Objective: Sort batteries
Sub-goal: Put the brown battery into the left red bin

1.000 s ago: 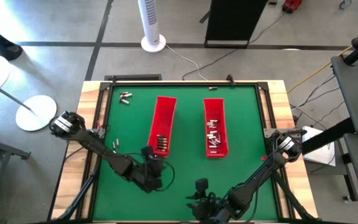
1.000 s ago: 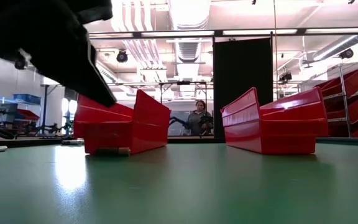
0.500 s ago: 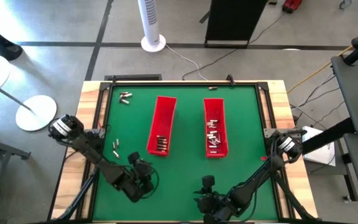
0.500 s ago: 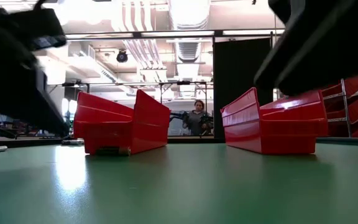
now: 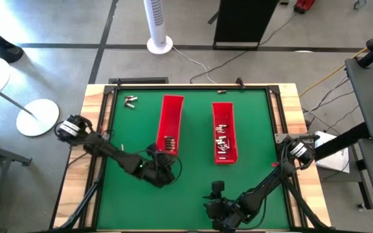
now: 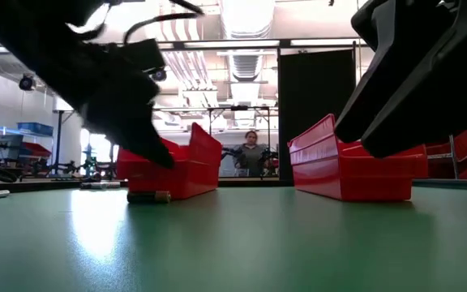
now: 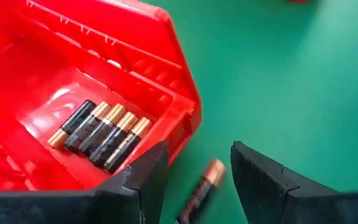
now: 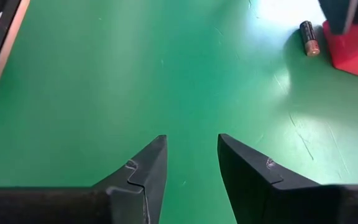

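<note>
One battery (image 7: pixel 202 186), black with a copper end, lies on the green mat just off the near end of the left red tray (image 5: pixel 168 124). My left gripper (image 7: pixel 199 152) is open, with one finger on either side of this battery, apart from it; the battery's rear end runs out of view. The same battery (image 6: pixel 148 196) shows in front of that tray. Several batteries (image 7: pixel 98 127) lie side by side inside the tray's near end. The right red tray (image 5: pixel 223 133) holds more batteries (image 5: pixel 223 139). My right gripper (image 8: pixel 191 138) is open above bare mat near the table's near edge.
A few loose batteries (image 5: pixel 130 100) lie at the mat's far left corner. A black frame (image 5: pixel 96 129) borders the mat. Bare mat lies between and in front of the two trays. A person (image 6: pixel 255 152) stands in the room far behind the table.
My left gripper swung toward the table's near left, then came back to the left tray's near end and now straddles the loose battery. The left tray has slid a little toward the far edge, so the battery lies clear of it. My right arm has come down.
</note>
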Motion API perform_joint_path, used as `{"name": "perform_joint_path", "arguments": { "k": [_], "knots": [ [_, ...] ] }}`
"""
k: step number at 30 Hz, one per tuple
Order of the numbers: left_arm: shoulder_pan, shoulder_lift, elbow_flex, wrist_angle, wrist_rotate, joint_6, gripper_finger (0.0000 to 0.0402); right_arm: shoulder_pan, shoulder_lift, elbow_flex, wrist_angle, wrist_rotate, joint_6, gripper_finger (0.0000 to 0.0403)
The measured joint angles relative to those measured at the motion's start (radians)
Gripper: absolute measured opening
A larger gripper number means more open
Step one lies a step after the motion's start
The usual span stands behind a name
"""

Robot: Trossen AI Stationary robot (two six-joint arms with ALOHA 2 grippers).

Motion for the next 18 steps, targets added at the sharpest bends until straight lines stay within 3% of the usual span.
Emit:
{"name": "perform_joint_path", "arguments": {
  "k": [7, 11, 15, 18],
  "knots": [
    [0.018, -0.006, 0.001, 0.18, 0.084, 0.144, 0.0157, 0.0, 0.0, -0.005, 0.0, 0.0, -0.001, 0.0144],
    [-0.011, -0.01, -0.002, 0.132, 0.158, 0.15, 0.0157, 0.0, 0.0, -0.015, 0.0, 0.0, 0.0, 0.0141],
    [-0.021, -0.012, -0.053, 0.159, 0.153, 0.106, 0.0157, 0.0, 0.0, -0.03, 0.001, 0.0, 0.005, 0.0135],
    [-0.023, -0.012, -0.112, 0.197, 0.073, 0.082, 0.0157, 0.0, 0.0, -0.041, 0.0, 0.0, 0.019, 0.0131]
  ]
}}
